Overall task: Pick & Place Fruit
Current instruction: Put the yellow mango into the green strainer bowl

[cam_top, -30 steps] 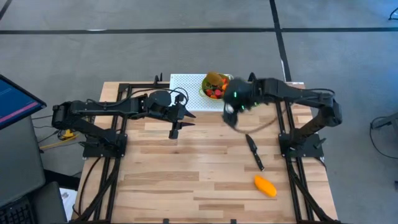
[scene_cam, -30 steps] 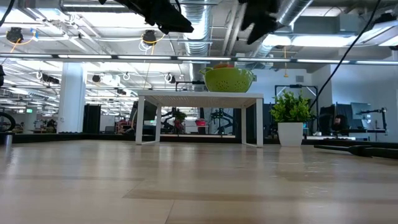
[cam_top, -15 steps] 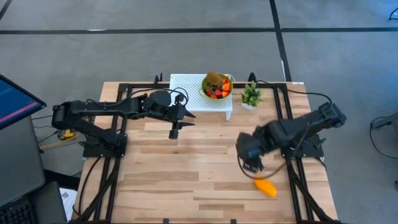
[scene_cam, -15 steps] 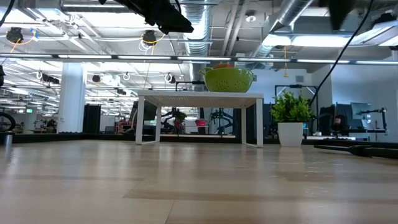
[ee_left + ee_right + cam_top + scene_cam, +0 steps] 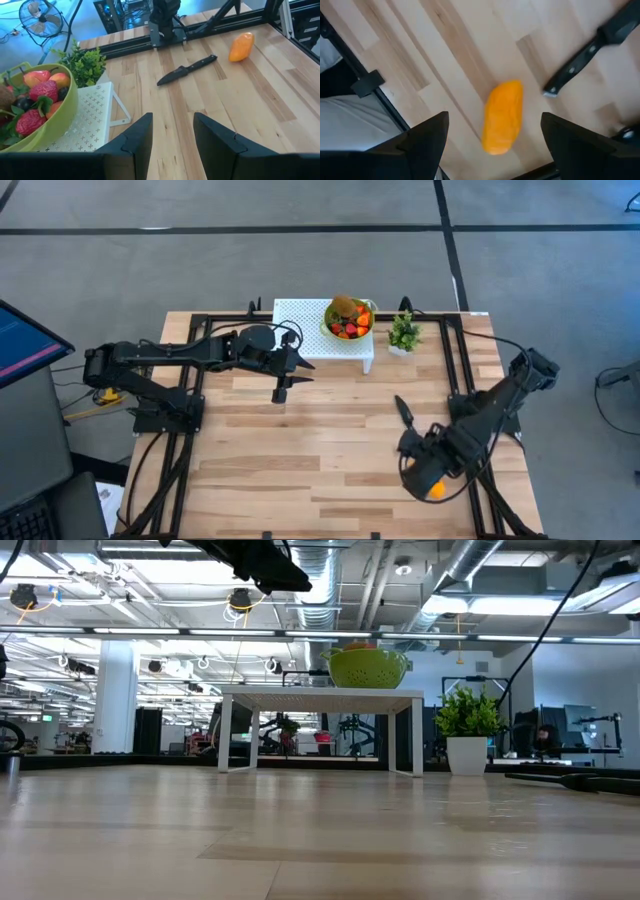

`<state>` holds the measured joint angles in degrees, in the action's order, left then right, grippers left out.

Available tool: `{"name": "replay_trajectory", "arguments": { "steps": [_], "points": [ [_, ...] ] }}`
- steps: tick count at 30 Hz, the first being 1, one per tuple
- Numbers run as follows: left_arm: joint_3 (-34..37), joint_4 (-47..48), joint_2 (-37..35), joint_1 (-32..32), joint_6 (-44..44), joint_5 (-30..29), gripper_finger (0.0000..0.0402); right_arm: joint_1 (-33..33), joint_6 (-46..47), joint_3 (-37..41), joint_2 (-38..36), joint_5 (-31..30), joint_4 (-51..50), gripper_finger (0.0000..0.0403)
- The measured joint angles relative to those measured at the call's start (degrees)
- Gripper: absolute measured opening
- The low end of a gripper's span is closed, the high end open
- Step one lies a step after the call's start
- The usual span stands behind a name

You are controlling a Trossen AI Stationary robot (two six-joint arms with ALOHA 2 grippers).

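A: Right gripper point(image 5: 432, 480) is over the mango point(image 5: 503, 117) at the near right of the table point(image 5: 300, 450), fingers spread wide to either side of it, nothing held yet.

B: And the mango lies flat on the wood, alone, with the black knife point(image 5: 592, 51) just beside one end. Not touching, as far as I can tell.

A: How will it handle, do you reckon?

B: Smooth skin, rounded, so I'd judge it slippery and inclined to roll. Firm enough to squeeze gently, probably light. Best taken across the narrow middle, one finger on each long flank, not end to end.

A: The knife handle sits close, so that's the thing to steer clear of on the way down.

B: Now the containers. The green colander bowl point(image 5: 45, 120) sits on the white perforated stand point(image 5: 300, 325) at the far edge. It holds strawberries point(image 5: 42, 91), a peach-coloured piece, some dark berries, and a brown kiwi point(image 5: 343, 307) on top.

A: Little potted plant point(image 5: 404, 332) just beside the stand. And the left gripper point(image 5: 281, 393)?

B: Parked in front of the stand, fingers partly apart, empty.
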<state>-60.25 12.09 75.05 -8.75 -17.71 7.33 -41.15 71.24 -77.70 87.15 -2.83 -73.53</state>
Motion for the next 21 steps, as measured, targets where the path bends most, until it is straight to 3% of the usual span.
{"name": "replay_trajectory", "arguments": {
  "steps": [9, 21],
  "points": [
    [0.0, -0.2, 0.0, 0.0, 0.0, 0.0, 0.0135, -5.0, 11.8, 11.1, 0.3, 5.1, 8.6, 0.031],
    [0.0, -0.7, 0.0, 0.0, 0.0, 0.0, 0.0135, -5.7, 13.0, 21.7, 0.3, 7.9, 20.9, 0.0311]
  ]
}}
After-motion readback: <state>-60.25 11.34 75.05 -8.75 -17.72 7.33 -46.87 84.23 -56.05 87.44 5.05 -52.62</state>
